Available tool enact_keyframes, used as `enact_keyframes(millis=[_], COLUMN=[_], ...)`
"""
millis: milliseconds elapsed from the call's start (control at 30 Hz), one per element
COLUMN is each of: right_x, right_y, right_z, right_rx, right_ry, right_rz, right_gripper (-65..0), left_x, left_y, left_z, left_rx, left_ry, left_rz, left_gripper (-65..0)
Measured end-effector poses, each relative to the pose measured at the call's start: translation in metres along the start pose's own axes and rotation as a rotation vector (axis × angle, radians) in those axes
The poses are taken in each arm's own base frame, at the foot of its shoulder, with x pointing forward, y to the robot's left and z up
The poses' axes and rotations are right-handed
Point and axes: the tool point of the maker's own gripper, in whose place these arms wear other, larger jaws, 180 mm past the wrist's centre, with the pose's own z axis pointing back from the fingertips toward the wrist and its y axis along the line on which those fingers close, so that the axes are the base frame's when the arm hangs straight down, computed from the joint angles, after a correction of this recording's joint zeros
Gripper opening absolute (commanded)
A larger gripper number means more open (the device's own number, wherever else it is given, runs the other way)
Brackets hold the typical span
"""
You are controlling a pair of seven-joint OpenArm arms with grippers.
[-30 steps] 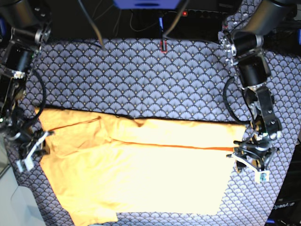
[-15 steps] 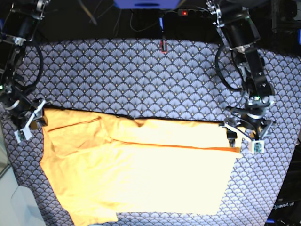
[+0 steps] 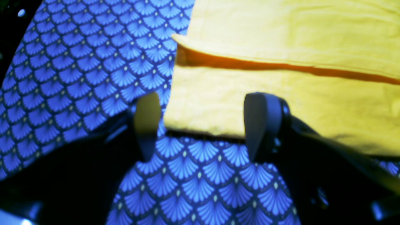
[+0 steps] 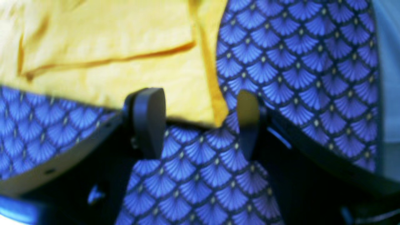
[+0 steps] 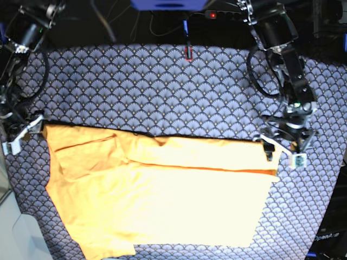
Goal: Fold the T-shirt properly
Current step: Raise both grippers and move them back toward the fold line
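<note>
The yellow-orange T-shirt (image 5: 162, 200) lies partly folded on the patterned tablecloth (image 5: 162, 86), with a folded band along its far edge. My left gripper (image 5: 281, 151) hovers open at the shirt's far right corner. In the left wrist view the left gripper (image 3: 203, 125) straddles that corner of the T-shirt (image 3: 281, 37), the cloth lying flat below the fingers (image 3: 259, 125). My right gripper (image 5: 24, 132) stands open at the far left corner. In the right wrist view the right gripper (image 4: 200, 122) frames the tip of the T-shirt (image 4: 109, 40).
Black cables and a blue box (image 5: 168, 4) sit behind the table's far edge, with a small red-framed object (image 5: 188, 52) on the cloth there. The table's left edge drops to a pale floor (image 5: 11, 227) at the lower left.
Both grippers have moved from the shirt's sides toward its far corners, and their jaws have spread wider. The shirt itself lies as before.
</note>
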Motion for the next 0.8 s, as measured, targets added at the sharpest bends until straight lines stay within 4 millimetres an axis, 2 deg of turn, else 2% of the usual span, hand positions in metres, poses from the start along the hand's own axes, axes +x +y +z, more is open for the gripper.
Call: enact_keyframes(millis=[100, 200, 333, 500, 800], right_x=[-0.019, -0.034, -0.031, -0.041, -0.044], right_y=[-0.014, -0.013, -0.018, -0.013, -0.012], right_z=[-0.005, -0.014, -0.022, -0.029, -0.030], right_rx=[-0.017, 0.005, 0.018, 0.036, 0.040], right_ry=[0.042, 0.079, 0.074, 0.104, 0.118], right_rz=[-0.072, -0.127, -0.175, -0.205, -0.210], right_gripper=[-28.1, -28.1, -28.1, -28.1, -28.4], left_x=[-0.003, -0.005, -0.004, -0.005, -0.005], left_y=[0.009, 0.007, 0.006, 0.006, 0.006], left_z=[0.003, 0.003, 0.003, 0.003, 0.004], left_rx=[0.028, 0.019, 0.015, 0.017, 0.017], left_ry=[0.003, 0.012, 0.011, 0.013, 0.014], left_rz=[0.009, 0.008, 0.002, 0.002, 0.001], left_gripper=[-23.5, -23.5, -23.5, -23.5, -23.5])
